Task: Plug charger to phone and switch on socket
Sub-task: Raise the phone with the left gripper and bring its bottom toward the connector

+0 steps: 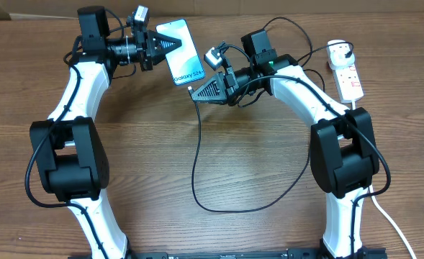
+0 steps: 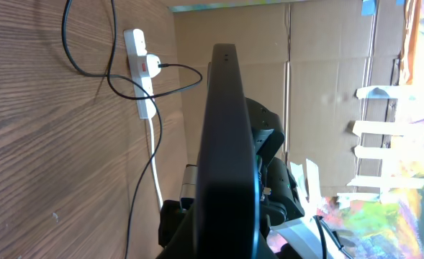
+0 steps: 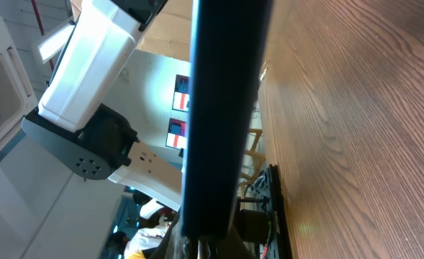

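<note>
The phone (image 1: 183,52), blue-teal screen up with "Galaxy" text, is held above the table at the back. My left gripper (image 1: 158,44) is shut on its left long edge. My right gripper (image 1: 199,91) is shut on the charger's black connector tip, right at the phone's near short edge. The black charger cable (image 1: 196,165) loops down over the table and back up to its white plug (image 1: 339,50) in the socket (image 1: 350,79). In the left wrist view the phone (image 2: 229,129) shows edge-on, with the socket (image 2: 142,93) beyond. The right wrist view shows the phone's dark edge (image 3: 226,108).
The socket's thick white cord (image 1: 384,216) runs down the right side past the right arm's base. Cardboard walls stand behind the table. The wooden table (image 1: 255,158) carries only the cable loop in its middle.
</note>
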`<state>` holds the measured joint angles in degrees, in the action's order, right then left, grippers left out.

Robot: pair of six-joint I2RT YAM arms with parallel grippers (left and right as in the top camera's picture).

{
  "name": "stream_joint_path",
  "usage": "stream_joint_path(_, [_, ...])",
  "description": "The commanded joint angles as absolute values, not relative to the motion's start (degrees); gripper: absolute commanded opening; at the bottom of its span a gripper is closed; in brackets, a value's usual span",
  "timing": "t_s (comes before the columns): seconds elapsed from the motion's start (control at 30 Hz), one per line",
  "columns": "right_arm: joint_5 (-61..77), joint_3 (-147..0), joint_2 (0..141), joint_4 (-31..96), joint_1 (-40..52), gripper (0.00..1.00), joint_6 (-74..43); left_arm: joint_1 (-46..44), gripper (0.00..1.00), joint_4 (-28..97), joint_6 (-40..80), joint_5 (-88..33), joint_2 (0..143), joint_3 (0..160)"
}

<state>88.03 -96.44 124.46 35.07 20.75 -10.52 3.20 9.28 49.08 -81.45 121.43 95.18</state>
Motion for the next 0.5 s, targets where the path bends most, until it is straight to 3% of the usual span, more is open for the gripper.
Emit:
stream_joint_path(0.0, [89.9,-98.1,122.0,34.7,20.4,0.04,-10.7,3.4,0.04,9.2,47.7,-83.5,121.4,95.7])
stream_joint_path(0.47, [89.9,-98.1,122.0,34.7,19.7,0.04,-10.7,3.4,0.04,9.2,47.7,-83.4,121.4,95.7])
